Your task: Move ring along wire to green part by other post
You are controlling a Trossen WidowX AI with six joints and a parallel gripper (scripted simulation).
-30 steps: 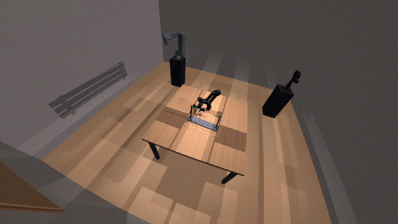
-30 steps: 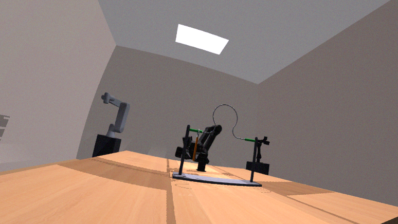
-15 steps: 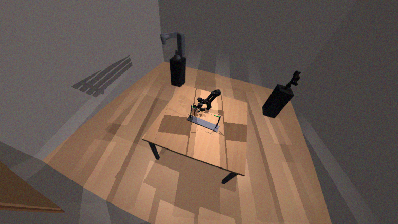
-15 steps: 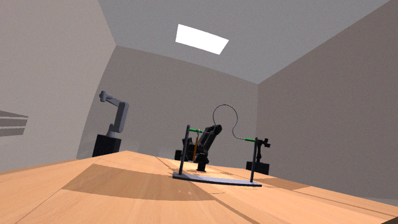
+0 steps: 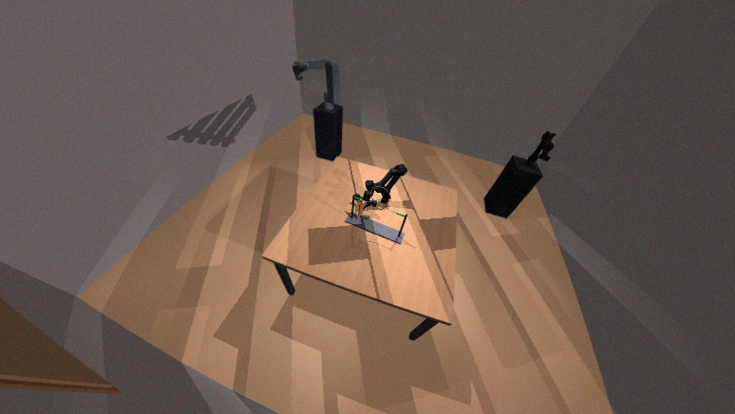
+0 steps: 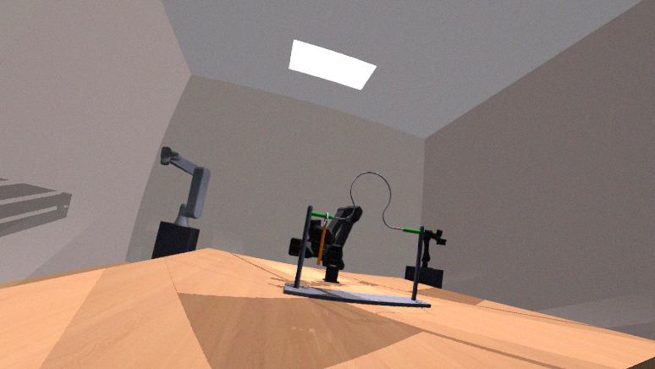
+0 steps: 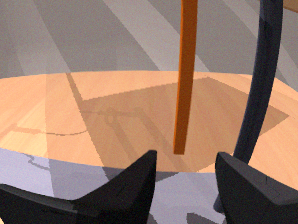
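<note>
The ring (image 6: 326,218) hangs on the green wire part (image 6: 316,213) beside the left post (image 6: 302,250) in the exterior view. Its orange handle (image 6: 321,245) (image 7: 186,75) hangs down nearly upright. The other green part (image 6: 412,230) is beside the right post (image 6: 417,263). The thin grey wire (image 6: 389,189) arches high between them. My gripper (image 7: 186,159) is partly open and empty. In the wrist view the handle's lower end appears just above the gap between the fingertips, beyond them. The exact distance is hard to tell.
The grey base (image 6: 344,295) (image 5: 375,229) carries both posts. In the wrist view a dark post (image 7: 265,65) stands close behind the right finger. A grey arm (image 5: 332,84) (image 6: 199,192) and a small black arm (image 5: 539,150) stand on pedestals away from the table.
</note>
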